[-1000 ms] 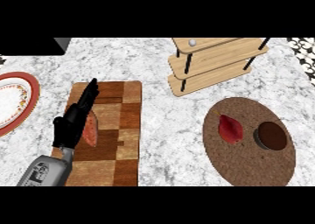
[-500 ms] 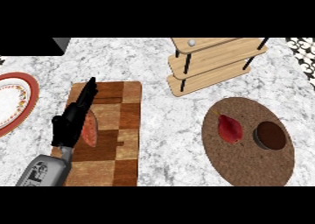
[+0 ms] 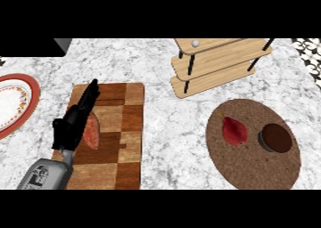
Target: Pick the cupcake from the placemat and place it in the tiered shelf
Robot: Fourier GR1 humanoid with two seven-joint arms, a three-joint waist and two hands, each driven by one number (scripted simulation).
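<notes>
My left hand [image 3: 74, 124] hangs over the chopping board [image 3: 117, 133], fingers stretched straight toward its far end and holding nothing. Since a second ago it has barely moved, only drifting a touch along the board, so I judge the pick has not begun. A reddish strip of food [image 3: 92, 133] lies on the board just beside my palm. My right hand is out of sight but for a black tip at the right edge.

The cupcake [image 3: 276, 138] sits untouched on the round placemat [image 3: 255, 164], well to the right of the board, with a red pepper [image 3: 234, 131] just beside it on the board side. The tiered shelf [image 3: 219, 64] stands beyond the placemat, further right than the board's far end. A patterned plate [image 3: 12, 107] lies left of the board. Nothing stands between cupcake and shelf; the pepper crowds a grasp from the left.
</notes>
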